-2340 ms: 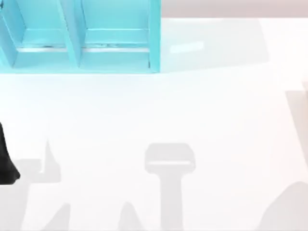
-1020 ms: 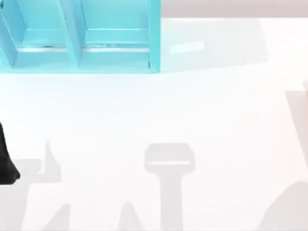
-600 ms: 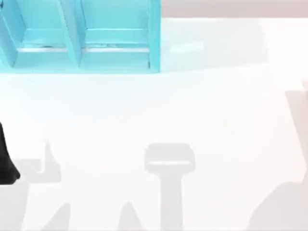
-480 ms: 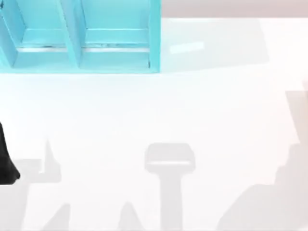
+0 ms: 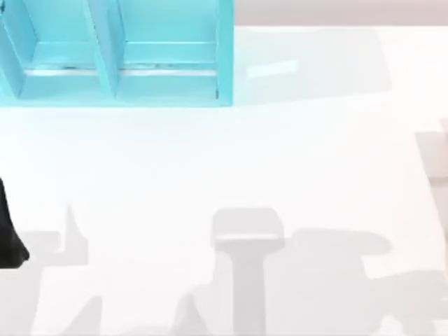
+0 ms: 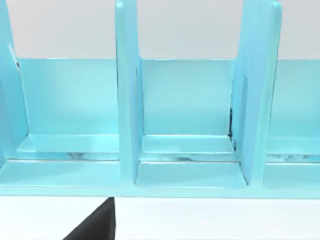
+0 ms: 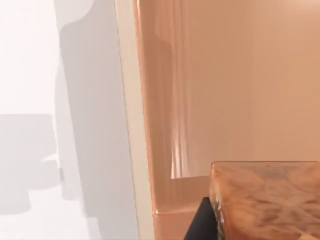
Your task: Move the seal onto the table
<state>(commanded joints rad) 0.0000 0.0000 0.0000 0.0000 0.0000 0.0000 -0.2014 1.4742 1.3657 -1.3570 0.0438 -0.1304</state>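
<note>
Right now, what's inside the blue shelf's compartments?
The shelf compartments look bare in the left wrist and top views: just turquoise floors and back walls. Its far left part runs off the top view, so what is inside there cannot be seen.

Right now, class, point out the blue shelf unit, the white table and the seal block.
shelf unit (image 6: 127,100): left wrist view, on an upright divider.
table (image 5: 210,161): top view, on its bare white surface.
seal (image 7: 265,200): right wrist view, on its amber marbled face.
</note>
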